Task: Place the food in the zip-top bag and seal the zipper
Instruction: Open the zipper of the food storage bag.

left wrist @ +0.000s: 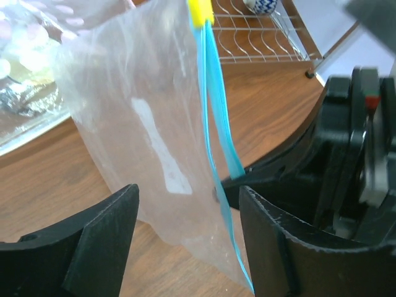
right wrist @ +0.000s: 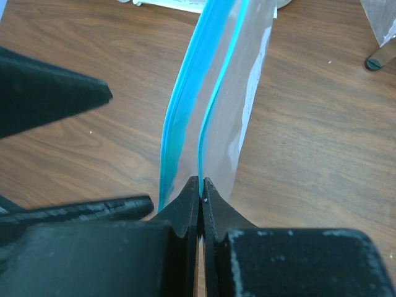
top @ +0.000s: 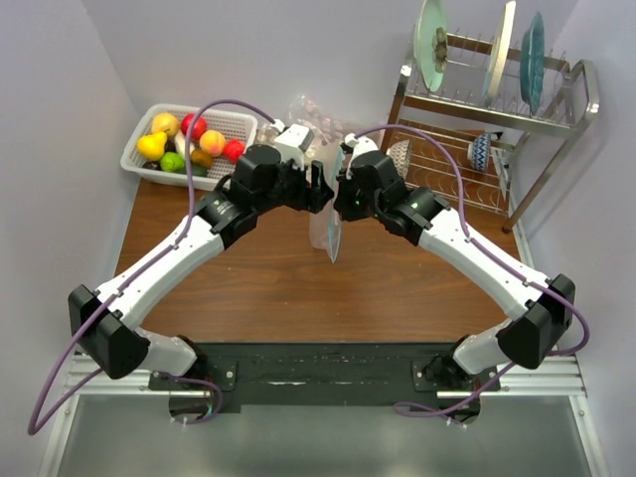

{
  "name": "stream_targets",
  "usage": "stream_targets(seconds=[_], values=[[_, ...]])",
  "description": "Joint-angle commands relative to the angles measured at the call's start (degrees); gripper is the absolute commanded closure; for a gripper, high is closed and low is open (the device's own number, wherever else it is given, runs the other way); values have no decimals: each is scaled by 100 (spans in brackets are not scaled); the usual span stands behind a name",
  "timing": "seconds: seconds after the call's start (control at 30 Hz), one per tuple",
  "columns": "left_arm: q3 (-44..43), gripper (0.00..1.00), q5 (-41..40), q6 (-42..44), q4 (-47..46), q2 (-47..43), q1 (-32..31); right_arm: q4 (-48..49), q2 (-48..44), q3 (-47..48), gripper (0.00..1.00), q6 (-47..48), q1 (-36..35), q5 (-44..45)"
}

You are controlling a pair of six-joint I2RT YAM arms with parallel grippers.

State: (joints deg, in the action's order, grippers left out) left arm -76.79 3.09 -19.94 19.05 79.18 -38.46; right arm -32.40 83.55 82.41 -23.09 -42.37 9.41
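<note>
Right wrist view: right gripper [right wrist: 201,185] pinched tight on one lip of zipper [right wrist: 179,124], bottom centre. Bag [right wrist: 244,80] held edge-on, lips partly parted. Left wrist view: left gripper [left wrist: 189,195] fingers spread wide, bag mid-frame between them, apparently untouched. Top view: food [top: 212,141] in basket [top: 132,157], upper left, none bagged. Step, likely: opening bag mouth. Next: left gripper closes on free lip, draws it away gently.

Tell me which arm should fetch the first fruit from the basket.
Left. The left gripper is open and empty, and the basket of fruit sits on that side. The right gripper is shut on the bag's blue rim, holding it up.
</note>
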Motion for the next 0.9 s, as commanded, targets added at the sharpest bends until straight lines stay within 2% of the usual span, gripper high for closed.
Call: stream_targets(seconds=[0.0, 0.13, 0.23, 0.33, 0.37, 0.43, 0.47, 0.57, 0.87], values=[[-354, 32, -125, 35, -41, 229, -30, 76, -225, 232, 100, -72, -26, -115], [-301, 37, -221, -18, -129, 326, -30, 41, -216, 275, 100, -73, -35, -106], [-292, 46, -300, -27, -121, 405, -39, 32, -225, 267, 100, -73, -35, -123], [-310, 61, -467, -18, -77, 441, -39, 6, -216, 258, 100, -38, -35, -45], [-292, 70, -467, -1, -59, 441, -30, -3, -234, 267, 100, -29, -35, -10], [-301, 79, -494, 17, -15, 414, -39, -38, -234, 267, 100, 24, -26, 52], [-318, 88, -494, 34, -15, 397, -39, -47, -234, 284, 100, 76, -34, 131], [-380, 100, -467, 52, 90, 379, -39, -117, -199, 337, 98, 208, -34, 376], [-696, 100, -398, 0, 468, 362, -30, -661, -84, 889, 96, 744, -35, 1247]])
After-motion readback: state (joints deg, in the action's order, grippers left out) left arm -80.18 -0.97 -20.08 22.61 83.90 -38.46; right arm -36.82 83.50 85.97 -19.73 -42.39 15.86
